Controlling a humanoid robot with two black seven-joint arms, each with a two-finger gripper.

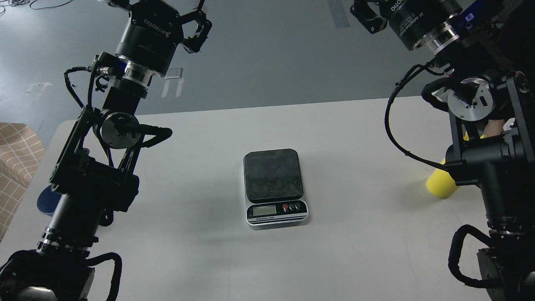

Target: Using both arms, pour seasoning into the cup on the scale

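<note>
Scale (275, 187) sits mid-table, long axis running toward 12 o'clock, dark platform bare, silver panel with LCD and buttons at its 6 o'clock end.

Seasoning bottle (442, 182): only its yellow base end shows, at about 3 o'clock from the scale, well apart from it, lying tilted on the white table (359, 138). The rest is hidden behind the right arm's (487, 163) lower links, so nozzle and cap can't be seen.

Cup (47, 201): a blue-grey sliver at about 9 o'clock from the scale, near the table's left edge, mostly hidden behind the left arm (94, 175). Can't tell whether upright.

Left gripper (199, 27): raised, at about 11 o'clock from the scale, over the floor past the table's far edge. Fingers (196, 42) spread apart, nothing between them. Cup lies well below and behind it, toward 7 o'clock, no contact.

Right gripper (370, 16): top edge of view, about 1 o'clock from the scale, partly cropped. Dark, open, with nothing held. Bottle lies well apart from it, toward 5 o'clock, no contact.

Checked tan surface (16, 163) at far left, beside the table.
</note>
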